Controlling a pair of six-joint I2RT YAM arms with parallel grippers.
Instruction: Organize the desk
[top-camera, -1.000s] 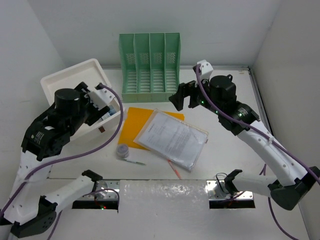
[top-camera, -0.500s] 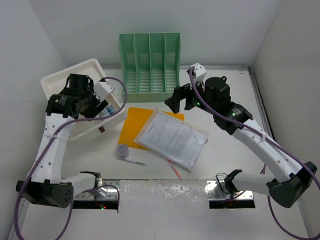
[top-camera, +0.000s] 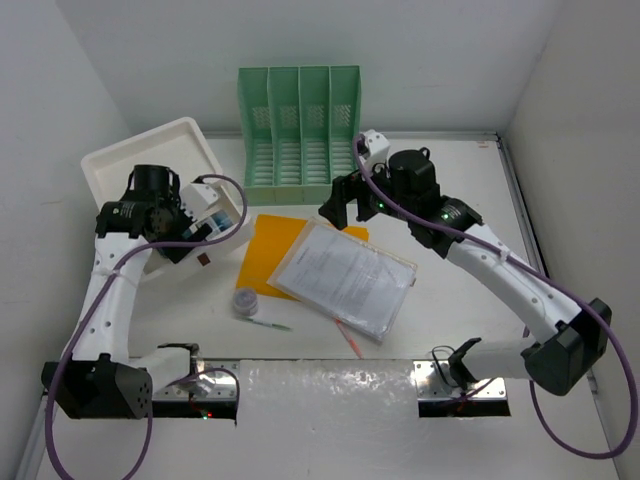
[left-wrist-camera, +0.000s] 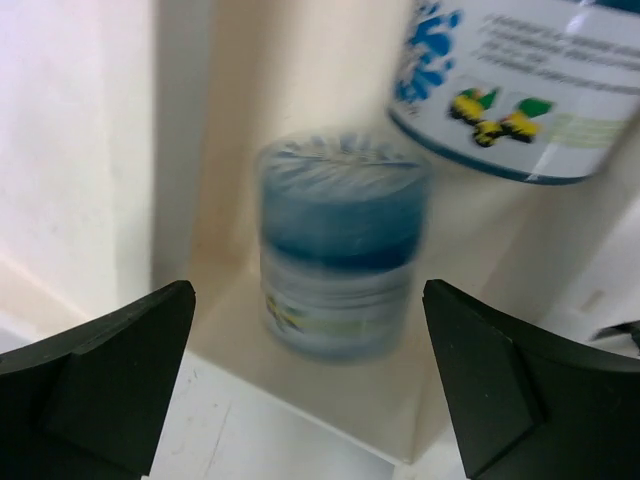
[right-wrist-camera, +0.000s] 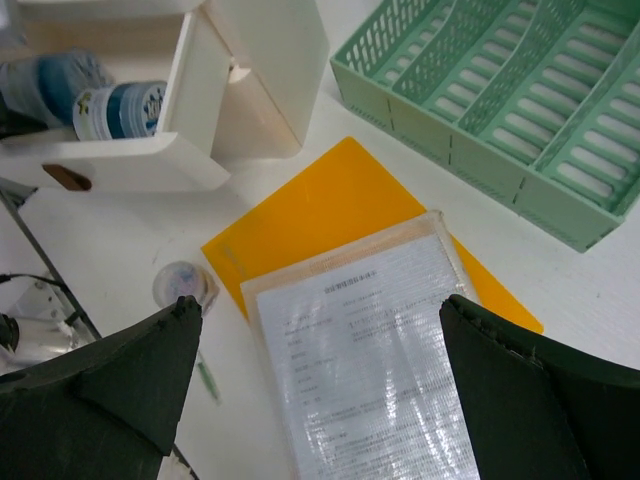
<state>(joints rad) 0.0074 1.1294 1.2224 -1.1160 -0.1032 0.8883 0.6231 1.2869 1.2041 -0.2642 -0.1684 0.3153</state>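
Right gripper (right-wrist-camera: 318, 310) shifted left above document sleeve (right-wrist-camera: 375, 390), jaws parted, left gripper (left-wrist-camera: 308, 300) agape before blue-lidded jar (left-wrist-camera: 340, 255)

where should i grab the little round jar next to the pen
Grip the small jar across its round sides, coming straight down from above. It stands upright on the desk with its flat top up; set the jaws left and right, clear of the pen beside it.

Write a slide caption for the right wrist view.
Right gripper open above the clear document sleeve on the orange folder, green file rack and white drawer box beyond.
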